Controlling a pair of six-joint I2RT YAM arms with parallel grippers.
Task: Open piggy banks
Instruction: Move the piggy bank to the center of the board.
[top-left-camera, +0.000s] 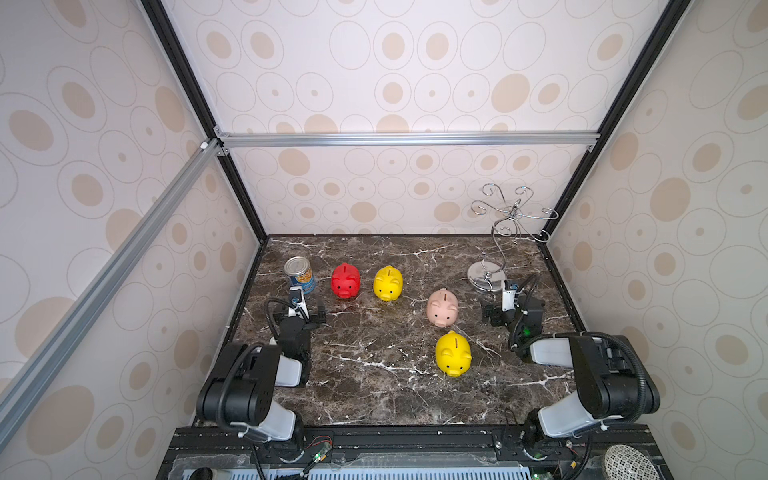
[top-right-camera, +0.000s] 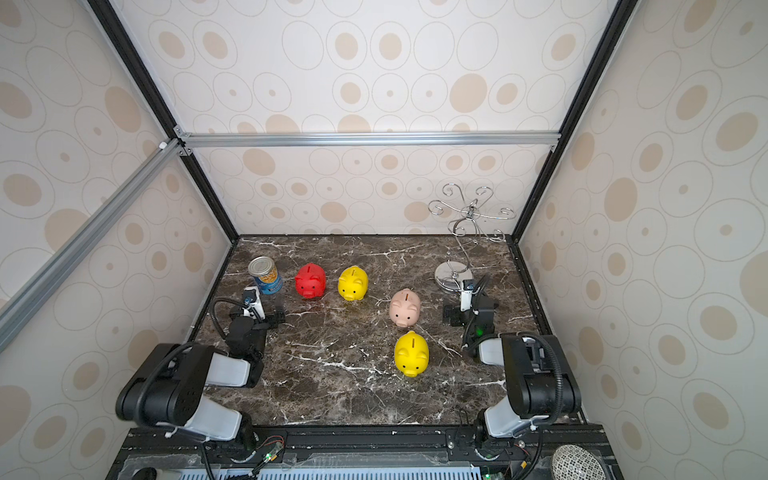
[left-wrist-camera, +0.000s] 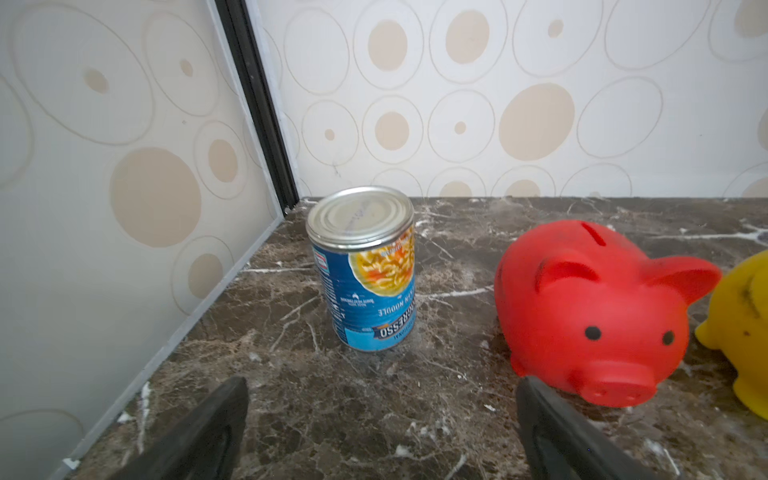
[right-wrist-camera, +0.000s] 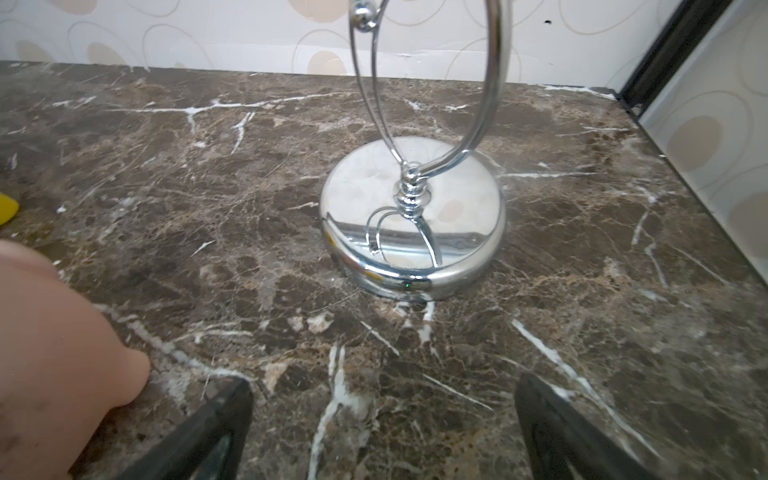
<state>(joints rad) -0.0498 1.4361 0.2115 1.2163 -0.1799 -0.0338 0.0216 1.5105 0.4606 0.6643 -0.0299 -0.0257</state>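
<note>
Four piggy banks stand upright on the marble table (top-left-camera: 374, 386), snouts toward the front. A red pig (top-left-camera: 345, 280) (left-wrist-camera: 590, 311) and a yellow pig (top-left-camera: 387, 283) (left-wrist-camera: 744, 324) are at the back left. A pale pink pig (top-left-camera: 442, 308) (right-wrist-camera: 50, 353) is right of centre, with another yellow pig (top-left-camera: 453, 354) in front of it. My left gripper (top-left-camera: 303, 311) (left-wrist-camera: 380, 386) hangs open and empty, just in front of the can and left of the red pig. My right gripper (top-left-camera: 511, 306) (right-wrist-camera: 382, 388) is open and empty, right of the pink pig and in front of the chrome stand.
A blue-labelled tin can (top-left-camera: 300, 274) (left-wrist-camera: 363, 270) stands at the back left near the side wall. A chrome wire stand (top-left-camera: 488, 276) (right-wrist-camera: 411, 216) with curled hooks rises at the back right. Patterned walls close in the table on three sides.
</note>
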